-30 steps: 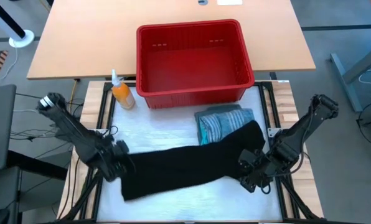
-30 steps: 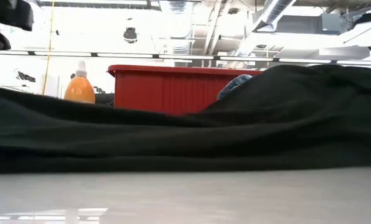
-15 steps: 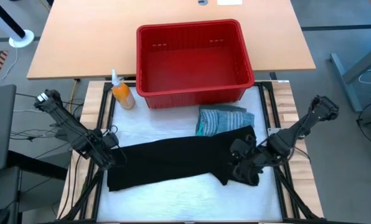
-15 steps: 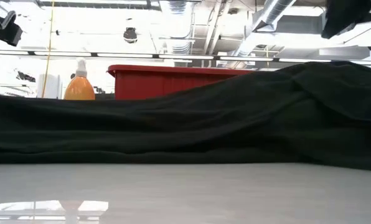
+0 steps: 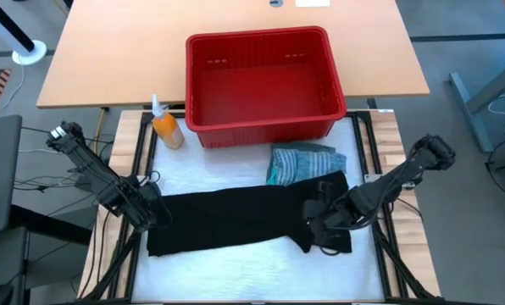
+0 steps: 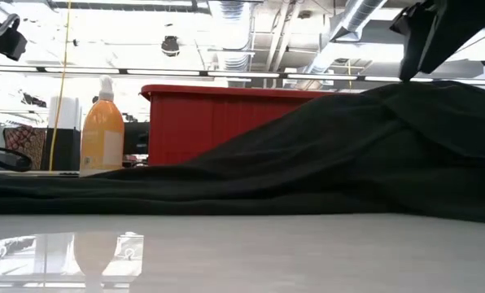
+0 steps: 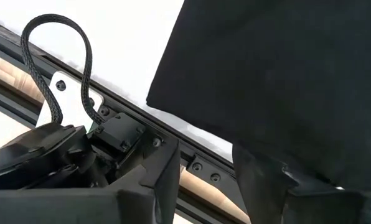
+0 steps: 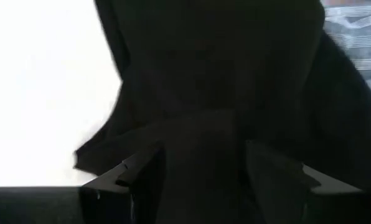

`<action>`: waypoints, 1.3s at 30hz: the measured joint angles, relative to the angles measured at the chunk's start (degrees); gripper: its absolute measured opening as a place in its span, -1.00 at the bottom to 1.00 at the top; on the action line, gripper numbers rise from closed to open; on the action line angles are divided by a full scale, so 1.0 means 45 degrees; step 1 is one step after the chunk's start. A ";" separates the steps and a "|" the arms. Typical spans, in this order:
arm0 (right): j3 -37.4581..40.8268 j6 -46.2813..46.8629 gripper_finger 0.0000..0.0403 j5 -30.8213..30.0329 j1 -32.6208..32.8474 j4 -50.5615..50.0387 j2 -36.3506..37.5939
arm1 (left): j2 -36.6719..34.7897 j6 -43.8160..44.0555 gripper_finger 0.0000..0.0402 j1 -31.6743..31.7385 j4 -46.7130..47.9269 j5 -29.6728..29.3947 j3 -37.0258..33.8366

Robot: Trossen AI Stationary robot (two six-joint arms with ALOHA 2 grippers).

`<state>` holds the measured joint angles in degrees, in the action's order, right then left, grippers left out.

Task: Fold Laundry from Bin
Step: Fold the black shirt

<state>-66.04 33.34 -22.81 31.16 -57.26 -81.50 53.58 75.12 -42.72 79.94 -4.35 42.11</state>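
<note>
black garment (image 5: 235, 219) now pulled out flat and long across the counter (image 5: 235, 174), off the folded striped shirt (image 5: 302, 161). left hand (image 5: 157, 213) moved outward to its end; right hand (image 5: 319, 227) came in over the other.

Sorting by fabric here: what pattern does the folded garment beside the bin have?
Blue-grey with fine pale stripes: the folded garment in front of the bin, clearest in the high view.

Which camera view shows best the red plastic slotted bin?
The high view: the red plastic slotted bin shows whole, with its rim and inside. The low view shows only one side wall behind the large black garment. Both wrist views miss it.
</note>
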 joint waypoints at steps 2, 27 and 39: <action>0.0000 0.0005 0.21 -0.0033 -0.0145 -0.0144 -0.0143 | -0.0002 0.0097 -0.30 0.0000 -0.0010 -0.0043 0.0000; 0.0000 0.0963 -0.85 0.1099 -0.0793 -0.0927 0.0431 | 0.0000 0.0372 -0.29 0.0000 -0.0622 -0.0885 0.0019; 0.0000 0.6382 -0.92 0.0482 -0.1052 -0.5503 0.3810 | 0.0000 0.0409 -0.29 0.0000 -0.0607 -0.1279 0.0019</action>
<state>-66.04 62.06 -20.64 26.43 -82.02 -64.36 53.58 76.96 -42.72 77.21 -10.11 42.19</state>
